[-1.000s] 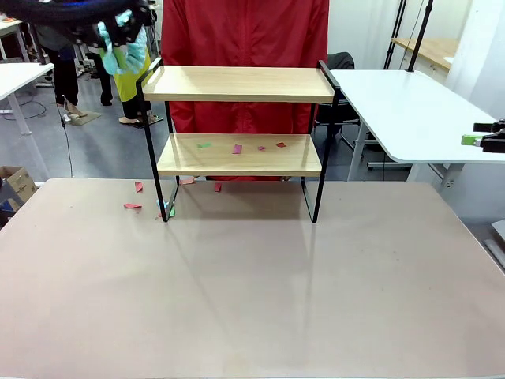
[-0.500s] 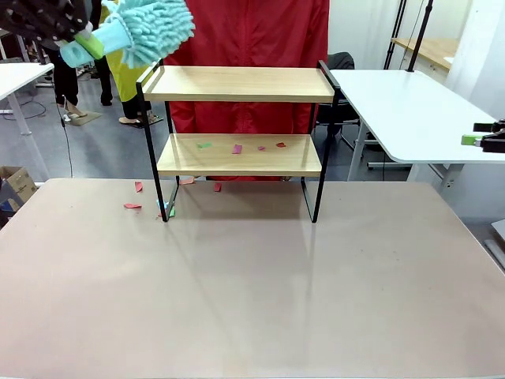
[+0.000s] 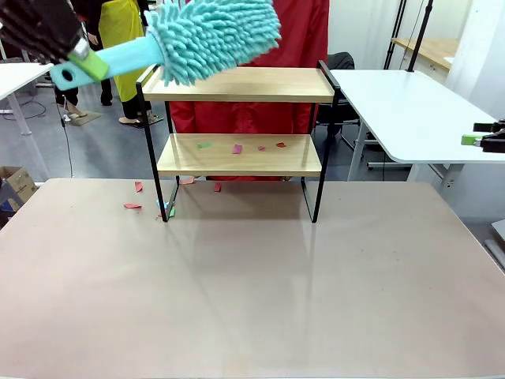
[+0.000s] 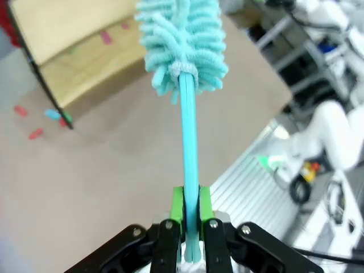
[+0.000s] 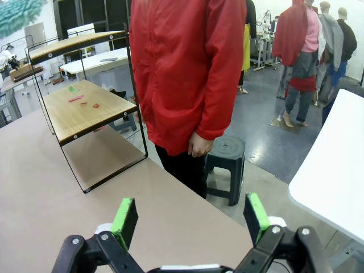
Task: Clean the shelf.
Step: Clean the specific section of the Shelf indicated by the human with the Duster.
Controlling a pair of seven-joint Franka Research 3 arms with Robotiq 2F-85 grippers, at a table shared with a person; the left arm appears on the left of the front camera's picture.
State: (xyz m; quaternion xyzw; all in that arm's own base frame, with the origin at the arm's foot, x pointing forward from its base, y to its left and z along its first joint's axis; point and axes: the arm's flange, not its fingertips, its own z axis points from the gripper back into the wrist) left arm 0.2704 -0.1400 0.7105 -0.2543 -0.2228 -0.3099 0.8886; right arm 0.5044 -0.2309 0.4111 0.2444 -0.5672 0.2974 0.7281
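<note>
Teal duster (image 3: 213, 35) pinched by its handle between left fingers (image 4: 177, 206), held high by the top left corner of the shelf (image 3: 260, 85), which stands on the surface (image 3: 252, 292); right fingers (image 5: 124, 220) spread wide, well apart from the shelf.

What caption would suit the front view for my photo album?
Left gripper holds a fluffy teal duster near the shelf's top board; coloured scraps litter the lower board.

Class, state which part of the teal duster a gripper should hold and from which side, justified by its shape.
Grip the duster by its slim straight handle near the bare end, approaching from behind that end, closing across its width. The fluffy head is bulky and soft; the left gripper holds the handle this way.
</note>
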